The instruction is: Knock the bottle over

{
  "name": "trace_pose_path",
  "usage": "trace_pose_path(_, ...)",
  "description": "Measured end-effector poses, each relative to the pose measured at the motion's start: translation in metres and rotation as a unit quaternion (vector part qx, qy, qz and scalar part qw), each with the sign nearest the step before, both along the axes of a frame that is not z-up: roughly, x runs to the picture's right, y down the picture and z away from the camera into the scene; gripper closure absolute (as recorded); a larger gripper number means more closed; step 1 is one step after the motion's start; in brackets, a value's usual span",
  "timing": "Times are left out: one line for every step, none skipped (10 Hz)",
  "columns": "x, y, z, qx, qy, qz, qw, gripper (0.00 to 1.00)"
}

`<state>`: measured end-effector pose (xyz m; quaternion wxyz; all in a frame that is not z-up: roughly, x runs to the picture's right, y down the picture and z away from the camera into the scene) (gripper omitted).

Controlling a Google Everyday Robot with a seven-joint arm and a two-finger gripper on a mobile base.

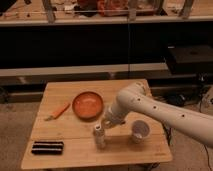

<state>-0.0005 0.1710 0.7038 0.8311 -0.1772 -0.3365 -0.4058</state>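
The bottle (99, 136) is small, pale whitish-beige, and stands upright near the front middle of the wooden table (60, 131). My gripper (104, 123) is at the end of the white arm that reaches in from the right. It sits just above and slightly right of the bottle's capped neck, close to touching it. The gripper's closed fingers are visible.
An orange bowl (88, 105) sits behind the bottle. An orange carrot-like utensil (58, 111) lies to its left. A dark ridged bar (48, 147) lies at the front left. A white cup (140, 131) stands to the right of the bottle. Dark shelving fills the back.
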Motion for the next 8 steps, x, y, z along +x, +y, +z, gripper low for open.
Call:
trace_pose_path(-0.001,0.001,-0.005,0.003,-0.006,-0.004,1.0,1.0)
trace_pose_path(-0.004,0.005,-0.012,0.005,-0.016,-0.012,0.9998,1.0)
trace_pose_path(-0.009,0.011,-0.022,0.007,-0.029,-0.025,0.9992,1.0)
trace_pose_path(-0.01,0.015,-0.029,0.008,-0.036,-0.03,0.9989,1.0)
trace_pose_path(-0.014,0.022,-0.043,0.01,-0.051,-0.04,0.9979,1.0)
trace_pose_path(-0.018,0.028,-0.054,0.011,-0.06,-0.049,0.9969,1.0)
trace_pose_path(-0.025,0.034,-0.067,0.012,-0.075,-0.064,0.9951,0.98)
trace_pose_path(-0.031,0.04,-0.079,0.012,-0.089,-0.078,0.9928,0.93)
